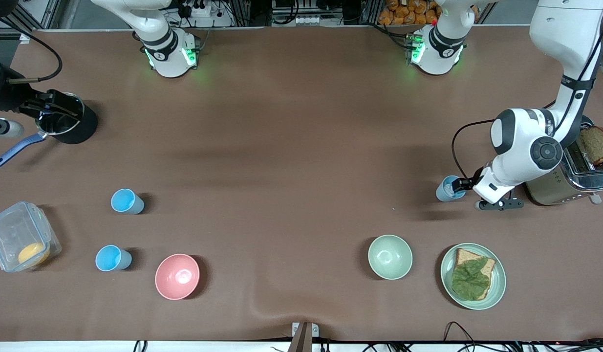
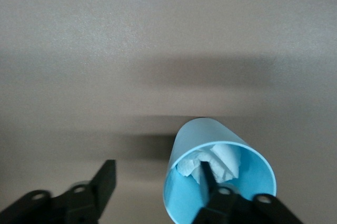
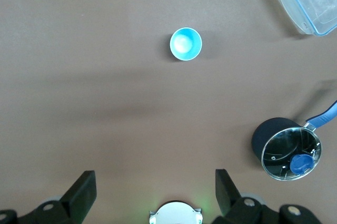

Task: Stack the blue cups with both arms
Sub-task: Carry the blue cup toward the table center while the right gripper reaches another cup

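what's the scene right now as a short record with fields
left gripper: open, one finger inside the blue cup with tissue, beside the toaster
right gripper: open, raised above the pot, waiting
free blue cups: two at the right arm's end, farther cup, nearer cup beside the pink bowl
stacked: none yet

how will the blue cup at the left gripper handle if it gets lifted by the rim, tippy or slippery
The blue cup looks like thin smooth plastic, so probably light and a bit slippery. The left gripper is open, with one finger inside the rim and the other outside, so a wall pinch may flex it slightly. It is tall for its base, with only crumpled white paper inside, so a sideways nudge could tip it.
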You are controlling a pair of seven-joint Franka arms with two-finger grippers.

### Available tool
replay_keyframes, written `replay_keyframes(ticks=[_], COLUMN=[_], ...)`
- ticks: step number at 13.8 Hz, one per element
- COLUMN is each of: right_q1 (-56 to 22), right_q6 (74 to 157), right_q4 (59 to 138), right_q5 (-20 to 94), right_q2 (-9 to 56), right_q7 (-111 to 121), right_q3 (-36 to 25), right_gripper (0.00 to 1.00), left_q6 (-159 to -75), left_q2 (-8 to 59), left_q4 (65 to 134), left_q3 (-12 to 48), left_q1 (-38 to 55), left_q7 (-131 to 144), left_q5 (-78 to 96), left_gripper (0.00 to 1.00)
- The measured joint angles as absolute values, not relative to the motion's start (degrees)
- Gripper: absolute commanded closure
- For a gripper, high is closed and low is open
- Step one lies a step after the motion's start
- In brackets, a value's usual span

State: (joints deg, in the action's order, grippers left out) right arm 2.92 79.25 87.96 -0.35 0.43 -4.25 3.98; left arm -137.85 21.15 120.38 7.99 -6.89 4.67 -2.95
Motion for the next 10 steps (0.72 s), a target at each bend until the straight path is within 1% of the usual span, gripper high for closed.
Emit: replay_keyframes(ticks=[1, 3, 6, 8, 10], right_q1=[2.97, 3.10, 3.04, 3.13, 3.82], right_q6=[79.25, 79.25, 78.91, 76.64, 76.36], right_q4=[87.99, 88.16, 88.29, 88.48, 88.40], right_q5=[-0.35, -0.35, -0.36, -0.43, -0.44], right_q2=[0.57, 1.43, 4.90, 8.79, 12.87], right_q7=[-4.25, -4.24, -4.22, -4.22, -4.22], right_q3=[3.93, 3.83, 3.88, 3.79, 3.46], right_gripper=[0.00, 0.00, 0.00, 0.00, 0.00], left_q6=[-137.86, -137.89, -138.08, -138.09, -137.99], left_q2=[21.20, 21.21, 21.08, 20.87, 20.28], left_q4=[120.38, 120.38, 120.25, 119.82, 119.35], left_q3=[8.03, 8.14, 9.73, 11.69, 14.95], left_q1=[-6.89, -6.87, -6.82, -6.82, -6.82], left_q7=[4.67, 4.67, 4.67, 5.56, 8.81], left_q5=[-2.95, -2.95, -2.94, -2.74, -2.59], left_gripper=[1.00, 1.00, 1.00, 1.00, 1.00])
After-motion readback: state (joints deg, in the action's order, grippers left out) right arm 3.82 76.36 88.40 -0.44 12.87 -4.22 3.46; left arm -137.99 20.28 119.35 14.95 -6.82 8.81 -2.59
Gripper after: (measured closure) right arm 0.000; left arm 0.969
